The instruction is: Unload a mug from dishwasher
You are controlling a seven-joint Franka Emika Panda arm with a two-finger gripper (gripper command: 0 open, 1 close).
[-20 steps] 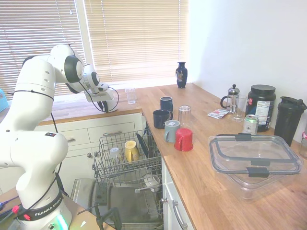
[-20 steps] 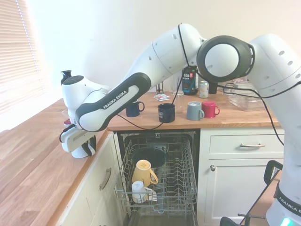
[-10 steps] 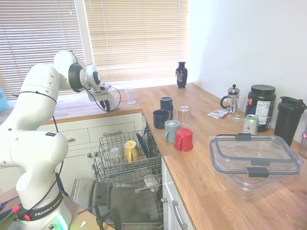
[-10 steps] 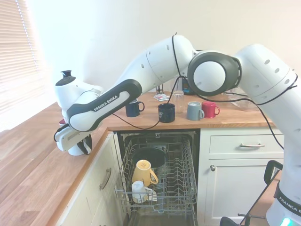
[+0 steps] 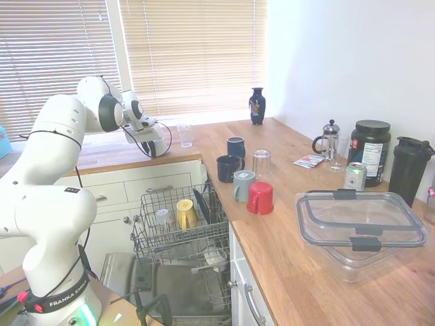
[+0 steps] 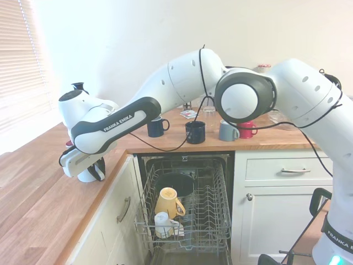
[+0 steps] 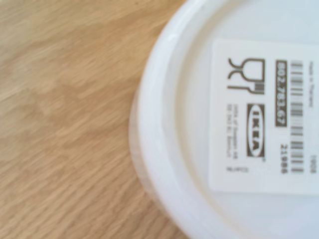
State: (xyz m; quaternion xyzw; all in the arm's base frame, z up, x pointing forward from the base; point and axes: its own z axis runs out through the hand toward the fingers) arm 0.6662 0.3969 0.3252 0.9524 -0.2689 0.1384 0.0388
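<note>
Wooden surface (image 6: 33,204) runs along the window wall, with the white mug (image 6: 87,174) upside down on it near the front edge; the wrist view shows its base and a barcode label (image 7: 264,117) from close by. Compared with a second ago, the end effector (image 6: 91,168) has travelled farther along the surface, away from the dishwasher (image 6: 190,212), and stays at the same height. Whether its fingers grip the mug or stand apart cannot be told. Bare wood lies open on the mug's window side. Beyond, the pulled-out rack (image 5: 178,234) holds a yellow mug (image 5: 185,212) and a pale cup (image 5: 162,219).
</note>
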